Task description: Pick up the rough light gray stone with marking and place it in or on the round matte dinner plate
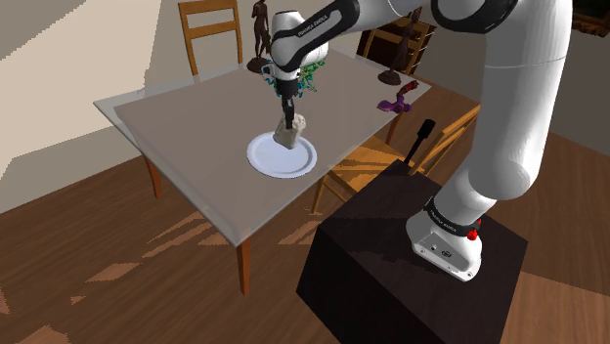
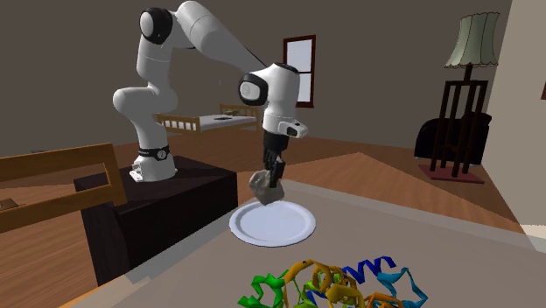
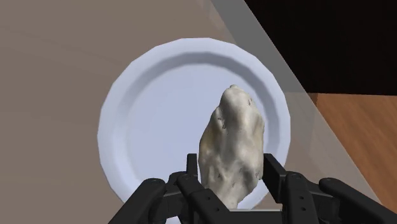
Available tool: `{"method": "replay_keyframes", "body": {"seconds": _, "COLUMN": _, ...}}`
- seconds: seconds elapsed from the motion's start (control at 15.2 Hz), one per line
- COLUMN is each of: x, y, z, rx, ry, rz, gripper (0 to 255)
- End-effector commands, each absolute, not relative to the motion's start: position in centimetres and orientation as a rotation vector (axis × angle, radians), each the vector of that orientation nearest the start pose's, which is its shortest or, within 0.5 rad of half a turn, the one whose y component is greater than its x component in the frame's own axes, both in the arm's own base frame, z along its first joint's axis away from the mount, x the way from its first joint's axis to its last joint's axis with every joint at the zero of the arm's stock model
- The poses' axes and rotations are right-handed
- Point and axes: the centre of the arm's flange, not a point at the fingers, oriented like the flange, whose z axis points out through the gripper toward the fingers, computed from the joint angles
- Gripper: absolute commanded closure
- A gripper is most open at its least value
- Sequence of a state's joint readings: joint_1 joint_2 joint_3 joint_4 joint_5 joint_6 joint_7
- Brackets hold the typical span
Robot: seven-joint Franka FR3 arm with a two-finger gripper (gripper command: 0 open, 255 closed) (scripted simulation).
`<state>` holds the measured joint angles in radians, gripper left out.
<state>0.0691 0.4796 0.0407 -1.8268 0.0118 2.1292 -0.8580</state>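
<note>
A rough light grey stone [image 3: 232, 143] is clasped between my black fingers, held just above a round white plate [image 3: 159, 121]. In the shoulder view the gripper [image 1: 286, 127] hangs over the plate [image 1: 269, 161] with the stone [image 1: 289, 132] at its tips. The second exterior view shows the stone [image 2: 265, 186] hanging slightly above the plate [image 2: 280, 227], over its inner part. The gripper [image 2: 269, 179] points straight down.
The plate lies on a pale table [image 1: 186, 127] near the edge by the stand [image 1: 391, 264]. A multicoloured ribbon-like model [image 2: 337, 284] lies on the table; a purple object [image 1: 396, 101] sits beyond. Wooden chairs [image 1: 376, 161] stand around the table.
</note>
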Motion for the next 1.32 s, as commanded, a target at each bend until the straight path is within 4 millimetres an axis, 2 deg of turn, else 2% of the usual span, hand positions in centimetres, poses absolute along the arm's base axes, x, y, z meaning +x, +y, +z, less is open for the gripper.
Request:
{"method": "replay_keyframes", "body": {"seconds": 0.0, "x": 62.3, "y": 6.7, "z": 24.8, "rx": -2.699, "ry": -1.402, "rz": 0.234, "gripper": 255}}
{"method": "replay_keyframes", "body": {"seconds": 0.86, "x": 62.3, "y": 6.7, "z": 18.0, "rx": -2.699, "ry": -1.402, "rz": 0.234, "gripper": 255}}
{"method": "replay_keyframes", "body": {"seconds": 1.25, "x": 62.3, "y": 6.7, "z": 18.0, "rx": -2.699, "ry": -1.402, "rz": 0.234, "gripper": 255}}
